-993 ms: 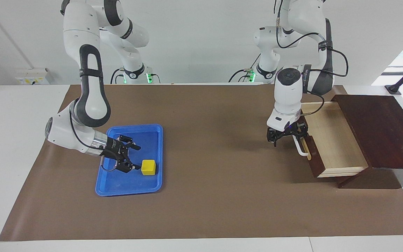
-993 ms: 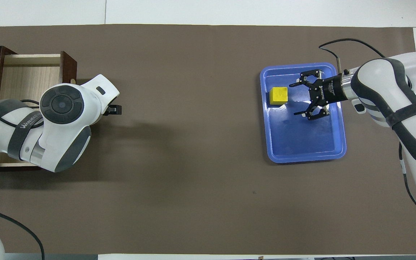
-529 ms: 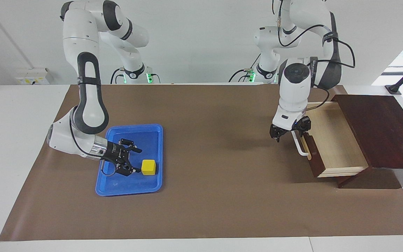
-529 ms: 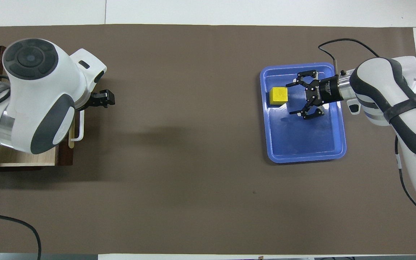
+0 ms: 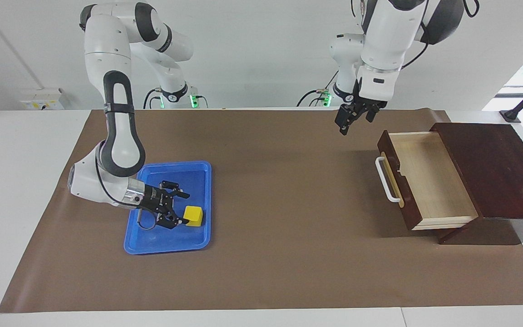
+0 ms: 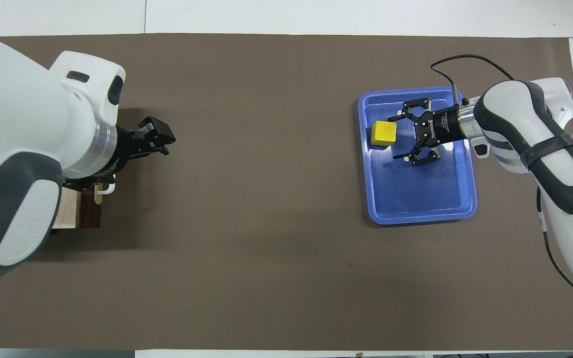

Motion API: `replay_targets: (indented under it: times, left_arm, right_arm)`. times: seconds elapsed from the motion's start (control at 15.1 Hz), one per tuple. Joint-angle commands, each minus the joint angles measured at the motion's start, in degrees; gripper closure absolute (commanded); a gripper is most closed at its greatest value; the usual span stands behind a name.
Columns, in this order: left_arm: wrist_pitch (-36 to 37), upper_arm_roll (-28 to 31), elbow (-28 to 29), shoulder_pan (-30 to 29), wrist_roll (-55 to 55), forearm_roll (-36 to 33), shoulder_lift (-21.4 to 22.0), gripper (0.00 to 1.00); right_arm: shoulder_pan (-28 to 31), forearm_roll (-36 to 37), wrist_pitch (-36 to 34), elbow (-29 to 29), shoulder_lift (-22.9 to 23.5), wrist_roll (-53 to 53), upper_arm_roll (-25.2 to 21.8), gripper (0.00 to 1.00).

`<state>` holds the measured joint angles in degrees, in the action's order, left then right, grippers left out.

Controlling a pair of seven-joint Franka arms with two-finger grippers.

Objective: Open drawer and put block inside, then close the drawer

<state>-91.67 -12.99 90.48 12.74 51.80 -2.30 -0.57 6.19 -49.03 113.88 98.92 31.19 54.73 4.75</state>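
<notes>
The small yellow block (image 5: 193,216) (image 6: 383,133) lies in the blue tray (image 5: 152,243) (image 6: 416,206) toward the right arm's end of the table. My right gripper (image 5: 180,209) (image 6: 395,138) lies low in the tray, open, with its fingertips just reaching either side of the block's near edge. The drawer (image 5: 429,181) of the dark wooden box stands pulled out, pale interior bare, white handle (image 5: 386,179) free. My left gripper (image 5: 352,119) (image 6: 157,136) hangs high over the mat in front of the drawer, open and holding nothing. In the overhead view the left arm hides most of the drawer (image 6: 90,214).
The dark brown box top (image 5: 493,168) sits at the left arm's end of the table. A brown mat (image 5: 279,227) covers the table between tray and drawer. A black cable (image 6: 460,62) loops from the right wrist over the tray's edge.
My left gripper has risen from the drawer handle and pulled back high above the mat; the drawer stays open. My right gripper has barely moved beside the block.
</notes>
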Motion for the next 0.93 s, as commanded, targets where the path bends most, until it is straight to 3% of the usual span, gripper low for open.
replay_targets:
  times: [0.0, 0.26, 0.53, 0.66, 0.86]
  left_arm:
    - [0.2, 0.6, 3.3, 0.7, 7.5, 1.5, 1.4, 0.00]
    - [-4.8, 0.8, 5.8, 0.4, 28.7, 4.9, 0.5, 0.00]
    - [-10.4, 0.9, 5.0, 1.2, 45.4, 4.4, -4.5, 0.00]
    - [-11.7, 0.9, 3.7, 1.2, 52.7, 3.9, -7.3, 0.00]
    - [-13.6, 0.8, 3.9, 1.7, 57.7, 2.4, -8.2, 0.00]
  right_arm:
    - [0.8, -2.0, 0.0, -0.4, 0.6, -0.8, 0.2, 0.00]
    - [1.2, -2.7, -0.8, 0.5, 0.2, -0.1, 0.2, 0.00]
    - [1.4, -3.1, -0.9, 2.1, -0.7, -0.2, 0.2, 0.00]
    - [1.3, -3.4, -0.6, 2.9, -1.0, -0.5, 0.2, 0.00]
    - [1.1, -4.1, 0.1, 3.4, -1.0, -0.9, 0.2, 0.00]
